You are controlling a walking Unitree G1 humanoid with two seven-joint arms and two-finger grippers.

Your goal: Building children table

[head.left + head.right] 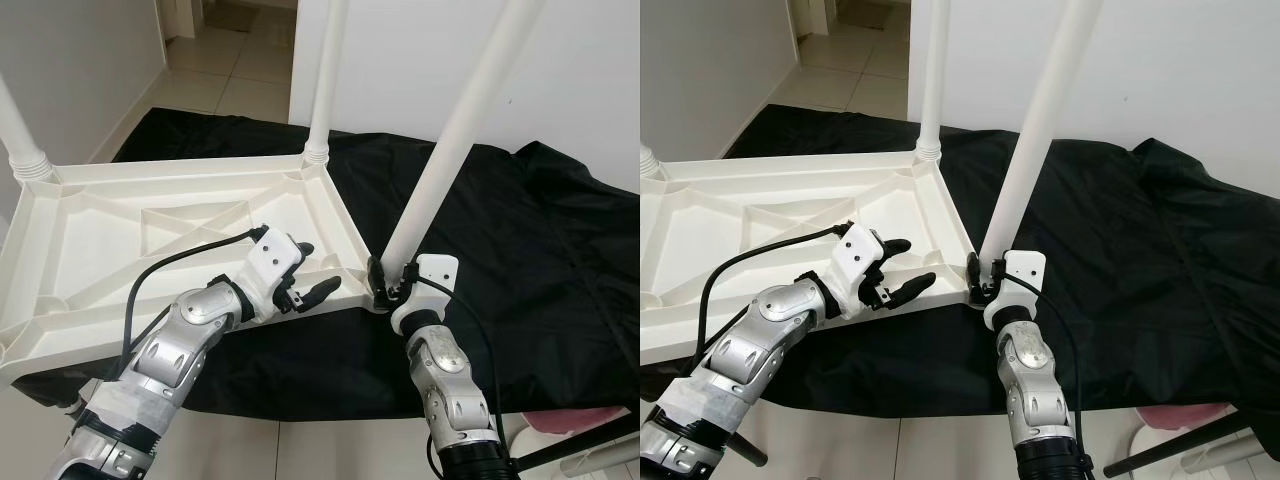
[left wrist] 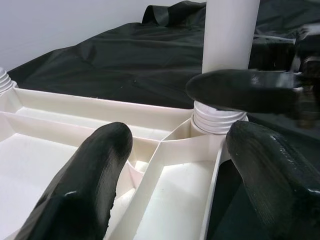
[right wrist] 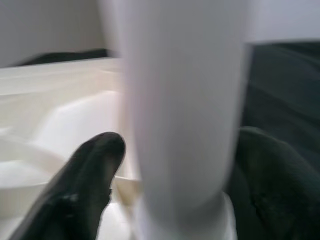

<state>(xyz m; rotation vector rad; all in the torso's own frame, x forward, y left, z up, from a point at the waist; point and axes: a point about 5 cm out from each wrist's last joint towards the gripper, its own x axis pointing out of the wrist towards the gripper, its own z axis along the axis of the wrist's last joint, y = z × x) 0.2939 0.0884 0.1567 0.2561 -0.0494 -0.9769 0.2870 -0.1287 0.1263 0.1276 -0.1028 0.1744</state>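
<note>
On the black cloth (image 1: 540,230), our right gripper (image 1: 392,285) is open around the white table leg (image 1: 455,135); our left gripper (image 1: 305,272), fingers spread, straddles the upturned tabletop's (image 1: 90,260) rim.

I see a home: beige tiled floor (image 1: 235,60) and a doorway upper left, plain white walls (image 1: 590,70).

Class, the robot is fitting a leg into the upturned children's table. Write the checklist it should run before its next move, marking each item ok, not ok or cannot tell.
1. Right gripper closed around the near leg: not ok, fingers open.
2. Near leg upright in its corner socket: not ok, it tilts.
3. Leg thread fully seated: cannot tell.
4. Left gripper steadying the tabletop: not ok, fingers open at the rim.
5. Far leg standing in its socket: ok.
6. Black cloth under the table: ok.
</note>
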